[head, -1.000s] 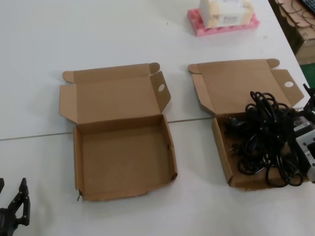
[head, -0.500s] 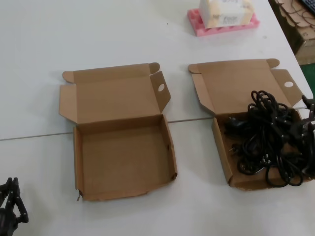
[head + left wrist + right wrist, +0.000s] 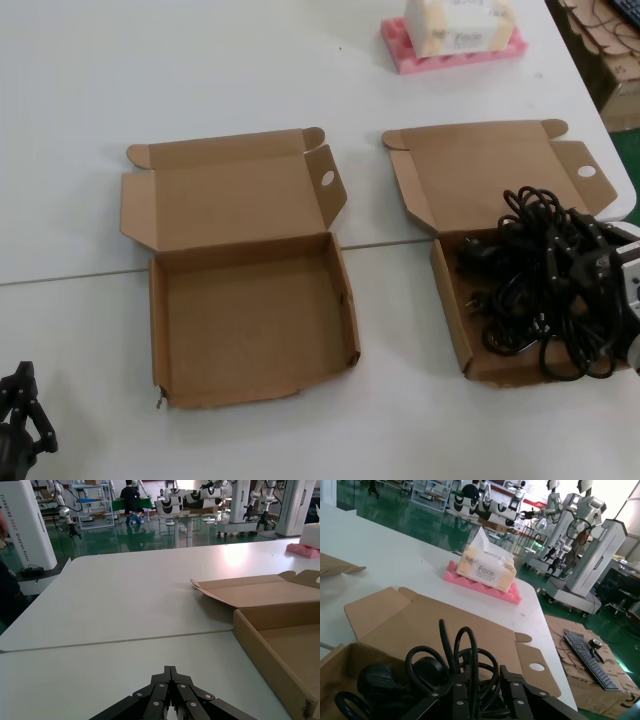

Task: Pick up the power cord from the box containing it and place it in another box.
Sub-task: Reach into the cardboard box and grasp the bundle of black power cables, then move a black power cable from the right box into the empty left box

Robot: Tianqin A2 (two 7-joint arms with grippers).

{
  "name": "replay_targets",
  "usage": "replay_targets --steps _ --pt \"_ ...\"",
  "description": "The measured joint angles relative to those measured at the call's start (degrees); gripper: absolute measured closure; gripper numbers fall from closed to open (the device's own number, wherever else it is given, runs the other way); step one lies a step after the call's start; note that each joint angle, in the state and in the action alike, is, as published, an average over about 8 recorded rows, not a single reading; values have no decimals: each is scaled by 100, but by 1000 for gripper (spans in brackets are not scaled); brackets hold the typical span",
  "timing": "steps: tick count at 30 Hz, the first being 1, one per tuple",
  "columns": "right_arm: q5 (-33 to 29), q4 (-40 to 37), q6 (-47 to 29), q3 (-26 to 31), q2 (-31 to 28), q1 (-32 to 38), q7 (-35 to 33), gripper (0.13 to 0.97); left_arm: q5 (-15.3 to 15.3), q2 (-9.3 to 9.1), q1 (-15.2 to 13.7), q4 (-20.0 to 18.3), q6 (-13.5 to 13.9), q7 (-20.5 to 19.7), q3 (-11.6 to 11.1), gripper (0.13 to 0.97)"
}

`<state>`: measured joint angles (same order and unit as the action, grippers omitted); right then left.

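The power cord (image 3: 540,285) is a tangled black heap with plugs, filling the right brown box (image 3: 452,310), flap open. The other box (image 3: 158,330), beside it on the left, stands open.

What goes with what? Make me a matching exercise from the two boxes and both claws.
Things:
1. left box
2. right box
3. left claw
4. right claw

States:
a. in among the black cords
b. open, nothing inside
c. shut, low over the near left of the table
d. open, holds a tangled heap of cords

Pairs: 1-b, 2-d, 3-c, 4-a
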<state>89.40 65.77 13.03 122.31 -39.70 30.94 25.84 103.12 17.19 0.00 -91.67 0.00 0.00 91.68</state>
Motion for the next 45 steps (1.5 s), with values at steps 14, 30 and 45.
replay_targets --steps 14,30,45 --pt "-3 -6 -179 -13 -12 28 0 890 0 0 0 0 0 0 0 934" --pt "17 566 -382 -333 -215 -248 0 935 -1 0 0 0 0 -2 0 934" --pt "1773 1188 -3245 -3458 901 -976 0 935 -1 0 0 0 0 -2 0 934"
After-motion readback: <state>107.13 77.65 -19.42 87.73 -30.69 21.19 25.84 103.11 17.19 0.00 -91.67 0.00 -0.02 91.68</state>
